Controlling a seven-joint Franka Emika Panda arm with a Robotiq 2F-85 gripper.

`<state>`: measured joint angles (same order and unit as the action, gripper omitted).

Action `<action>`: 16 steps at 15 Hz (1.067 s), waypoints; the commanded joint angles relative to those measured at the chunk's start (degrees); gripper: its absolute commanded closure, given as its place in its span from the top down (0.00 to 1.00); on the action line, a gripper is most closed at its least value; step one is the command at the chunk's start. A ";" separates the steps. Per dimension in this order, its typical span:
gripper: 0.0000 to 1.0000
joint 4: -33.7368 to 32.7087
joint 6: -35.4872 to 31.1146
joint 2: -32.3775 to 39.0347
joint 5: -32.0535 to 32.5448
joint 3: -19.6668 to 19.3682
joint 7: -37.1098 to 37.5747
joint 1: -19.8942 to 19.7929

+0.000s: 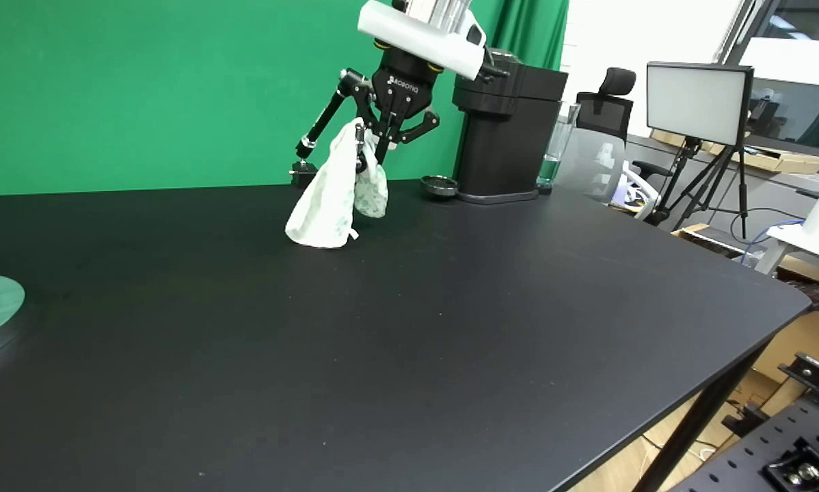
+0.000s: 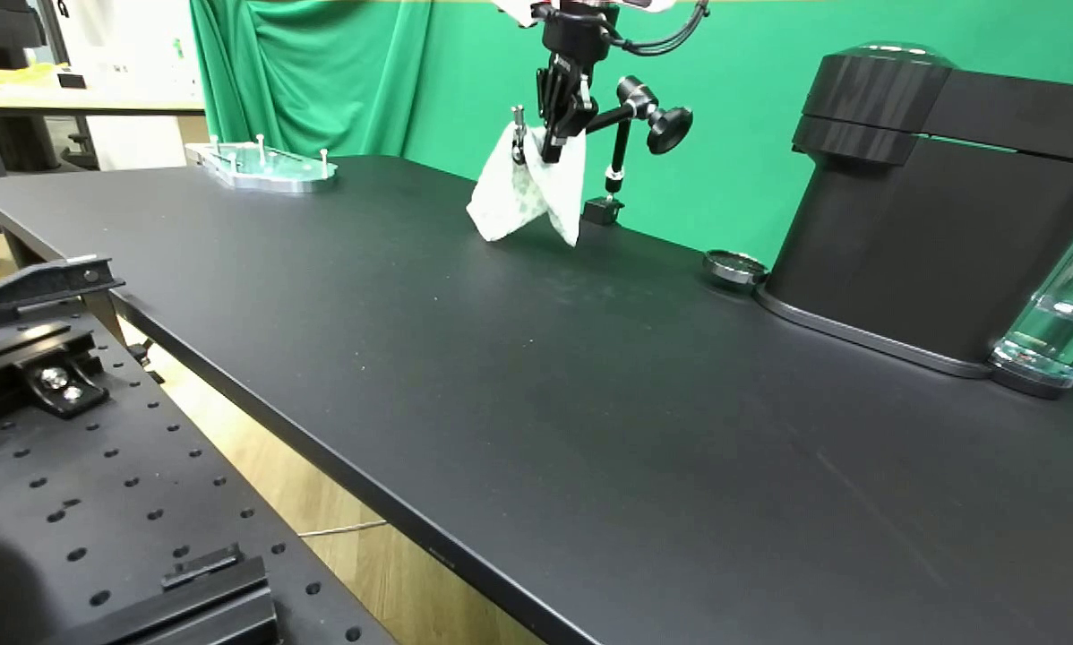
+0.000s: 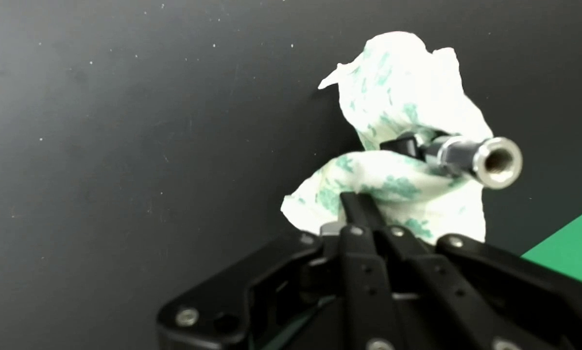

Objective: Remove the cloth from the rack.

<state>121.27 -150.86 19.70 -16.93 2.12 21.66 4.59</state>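
Observation:
The white cloth with green print (image 1: 329, 195) hangs in two flaps over the end of the black jointed rack (image 1: 324, 121). In an exterior view its lower edges (image 2: 508, 197) hang close above the table. The rack's metal rod end (image 3: 495, 163) sticks up between the flaps in the wrist view, where the cloth (image 3: 412, 92) also shows. My gripper (image 3: 361, 197) points down beside the rod, its fingertips pressed together on the nearer flap. It appears shut on a fold of cloth; the pinched part is mostly hidden. The gripper also shows in both exterior views (image 1: 383, 152) (image 2: 552, 150).
A black coffee machine (image 2: 913, 242) with a clear water tank (image 2: 1060, 322) stands along the back of the black table (image 1: 382, 342). A small round metal dish (image 2: 733, 268) sits beside it. A clear plate with posts (image 2: 268, 168) lies at the table's far end. A green curtain (image 1: 163, 96) hangs behind.

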 commanded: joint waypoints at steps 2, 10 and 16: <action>0.00 1.94 -0.58 -1.13 -0.32 -0.20 1.10 0.19; 0.00 6.20 2.21 -3.33 -1.77 3.16 -5.56 -0.45; 0.00 7.54 -0.43 -4.21 -3.22 4.03 -8.71 -1.14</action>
<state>123.72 -152.14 19.45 -18.84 4.62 14.18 3.21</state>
